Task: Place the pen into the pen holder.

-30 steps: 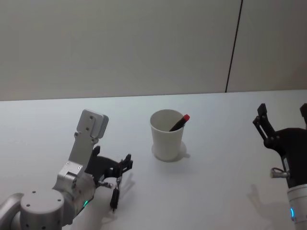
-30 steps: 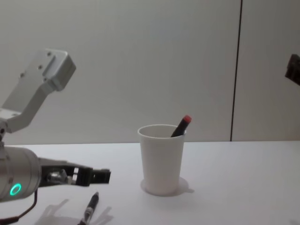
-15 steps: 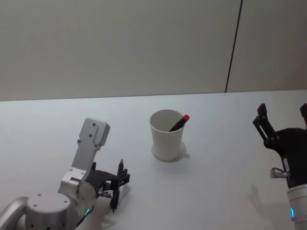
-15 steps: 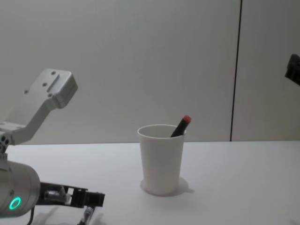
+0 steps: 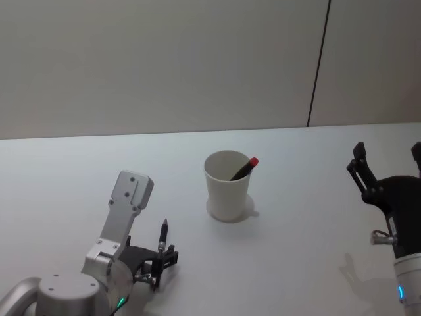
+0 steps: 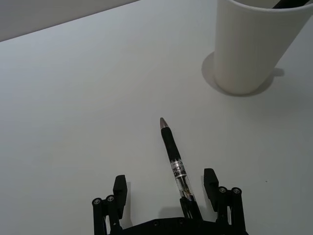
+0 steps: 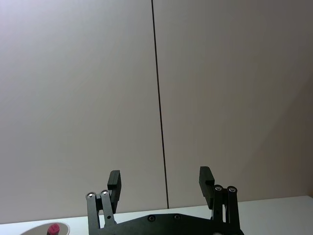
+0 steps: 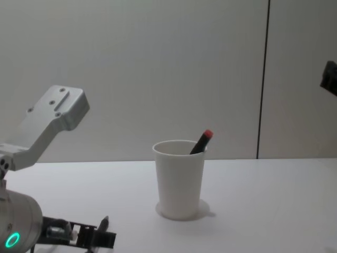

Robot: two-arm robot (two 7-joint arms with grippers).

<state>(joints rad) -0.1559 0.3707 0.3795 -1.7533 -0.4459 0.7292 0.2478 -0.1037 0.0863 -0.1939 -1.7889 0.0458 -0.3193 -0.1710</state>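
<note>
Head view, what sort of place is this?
Likely a robot test bench: white table, plain panelled wall, left claw low over a black pen near a paper cup, right claw raised, idle.

head: high, looking down at flat white surface (image 5: 296, 217)
chest: low, side-on across surface
left wrist: close above surface
right wrist: level, facing grey wall (image 7: 73, 98)
shared: white paper cup (image 5: 227, 194) in head, chest, left wrist
</note>
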